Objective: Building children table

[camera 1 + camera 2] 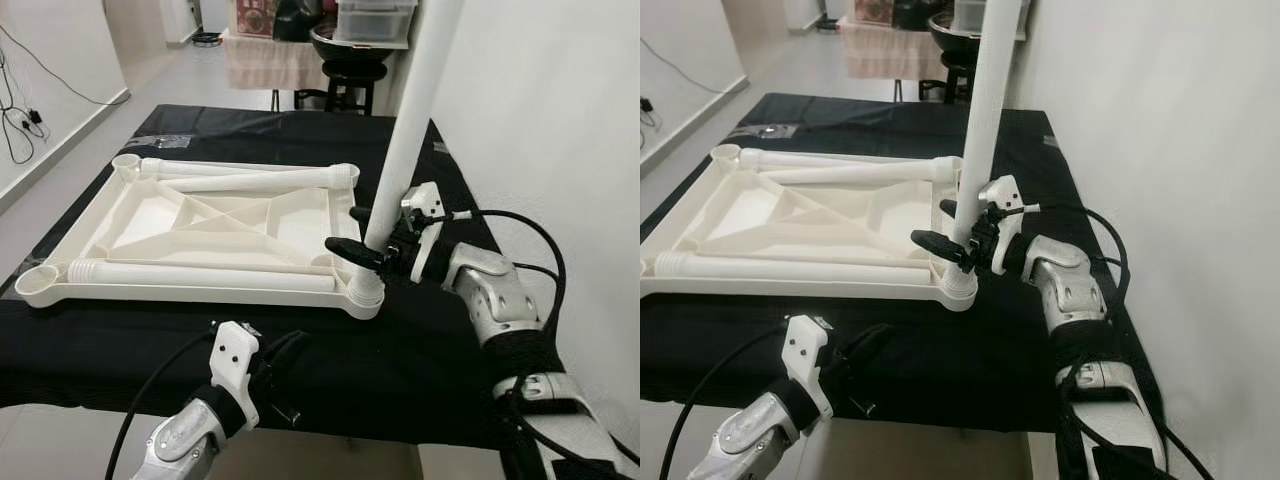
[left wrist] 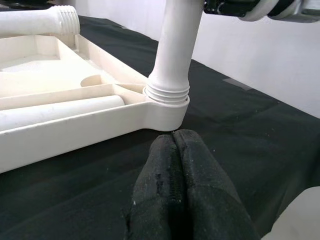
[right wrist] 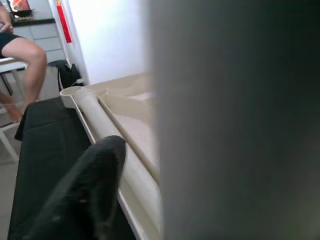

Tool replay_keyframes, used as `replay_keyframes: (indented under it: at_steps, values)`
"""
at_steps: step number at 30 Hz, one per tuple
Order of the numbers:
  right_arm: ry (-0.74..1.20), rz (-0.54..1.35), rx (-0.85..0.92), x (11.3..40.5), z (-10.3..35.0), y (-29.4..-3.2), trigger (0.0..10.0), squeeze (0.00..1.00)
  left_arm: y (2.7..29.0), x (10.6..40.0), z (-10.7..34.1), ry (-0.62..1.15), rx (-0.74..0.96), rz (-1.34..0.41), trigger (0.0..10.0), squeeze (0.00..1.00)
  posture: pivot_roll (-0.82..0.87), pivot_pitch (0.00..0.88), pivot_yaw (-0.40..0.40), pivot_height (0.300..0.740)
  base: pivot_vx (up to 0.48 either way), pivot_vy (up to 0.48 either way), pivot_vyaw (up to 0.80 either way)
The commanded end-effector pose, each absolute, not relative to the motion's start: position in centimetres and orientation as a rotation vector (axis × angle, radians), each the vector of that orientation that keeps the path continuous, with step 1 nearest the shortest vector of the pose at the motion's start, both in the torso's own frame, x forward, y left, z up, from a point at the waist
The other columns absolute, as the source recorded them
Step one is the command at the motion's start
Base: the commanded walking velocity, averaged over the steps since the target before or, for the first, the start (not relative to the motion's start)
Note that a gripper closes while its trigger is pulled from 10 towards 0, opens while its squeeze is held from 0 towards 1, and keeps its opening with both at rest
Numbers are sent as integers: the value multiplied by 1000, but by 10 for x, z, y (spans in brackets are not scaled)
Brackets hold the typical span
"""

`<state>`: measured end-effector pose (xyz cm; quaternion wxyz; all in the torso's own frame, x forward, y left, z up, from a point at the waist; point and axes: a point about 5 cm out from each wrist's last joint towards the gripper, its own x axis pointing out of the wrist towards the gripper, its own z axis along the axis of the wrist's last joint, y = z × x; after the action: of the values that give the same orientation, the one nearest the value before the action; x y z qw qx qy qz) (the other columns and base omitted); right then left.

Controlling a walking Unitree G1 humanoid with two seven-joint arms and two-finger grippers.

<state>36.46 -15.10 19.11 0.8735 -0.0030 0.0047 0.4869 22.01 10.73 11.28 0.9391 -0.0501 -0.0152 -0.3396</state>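
A white children's table top (image 1: 180, 292) lies upside down on the black-covered table (image 1: 420, 340). One white leg (image 1: 415, 110) stands upright in the near right corner socket (image 1: 366, 292). My right gripper (image 1: 362, 232) is open around that leg just above the socket, one finger on each side. In the right wrist view the leg (image 3: 235, 120) is a close blur beside a black finger (image 3: 85, 195). A loose leg (image 1: 200, 274) lies along the top's near side, and others (image 1: 255, 182) lie at its far side. My left gripper (image 2: 174, 150) is shut and empty, low at the table's front edge, facing the socket (image 2: 167, 107).
A white wall (image 1: 540, 110) runs close along the right of the table. A black stool (image 1: 350, 80) and a draped stand (image 1: 270, 60) stand beyond the far edge. Cables (image 1: 20, 125) hang on the wall at left. A seated person's bare leg (image 3: 20, 50) is in the right wrist view.
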Motion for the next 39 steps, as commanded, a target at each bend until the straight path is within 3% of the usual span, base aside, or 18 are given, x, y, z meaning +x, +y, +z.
replay_keyframes:
  at_steps: [1, 15, 16, 17, 18, 19, 25, 31, 32, 35, 36, 39]
  values:
    - [21, 1060, -4, 366, 188, -144, 0, 0, 108, 220, 111, -24, -114, -691, 10000, 0, 65, 10, -70, 740, 0, 0, 0]
    - [69, 877, -67, 361, 167, -159, 0, 0, 108, 219, 111, -24, -116, -692, 10000, 0, 60, 23, -74, 740, 0, 0, 0]
    - [108, 731, -55, 360, 156, -157, 0, 0, 109, 218, 111, -25, -115, -691, 10000, 0, 62, 25, -82, 740, 0, 0, 0]
    - [108, 731, -55, 360, 156, -157, 0, 0, 109, 218, 111, -25, -115, -691, 10000, 0, 62, 25, -82, 740, 0, 0, 0]
    - [138, 466, -11, 355, 143, -154, 0, 0, 110, 218, 112, -26, -114, -689, 10000, 0, 63, 35, -80, 740, 0, 0, 0]
    - [158, 332, 22, 342, 131, -142, 0, 0, 111, 218, 112, -26, -112, -688, 10000, 0, 63, 36, -70, 740, 0, 0, 0]
    - [153, 322, 24, 333, 127, -121, 0, 0, 112, 218, 112, -23, -111, -690, 10000, 0, 60, 31, -72, 740, 0, 0, 0]
    - [137, 326, 15, 341, 132, -120, 0, 0, 112, 219, 112, -24, -118, -686, 10000, 0, 54, 30, -68, 740, 0, 0, 0]
    - [155, 340, -10, 342, 132, -118, 9608, 0, 112, 219, 112, -25, -118, -683, 10000, 0, 55, 32, -67, 740, 0, 0, 0]
    - [138, 390, 11, 342, 136, -114, 10000, 0, 112, 219, 112, -25, -118, -683, 10000, 0, 55, 32, -67, 740, 0, 0, 0]
    - [123, 444, 18, 342, 140, -110, 10000, 1000, 112, 219, 112, -24, -119, -685, 10000, 0, 53, 31, -64, 740, 0, 0, 0]
    - [78, 526, 44, 344, 154, -106, 10000, 1000, 111, 219, 112, -23, -122, -688, 10000, 0, 53, 26, -67, 740, 0, 0, 0]
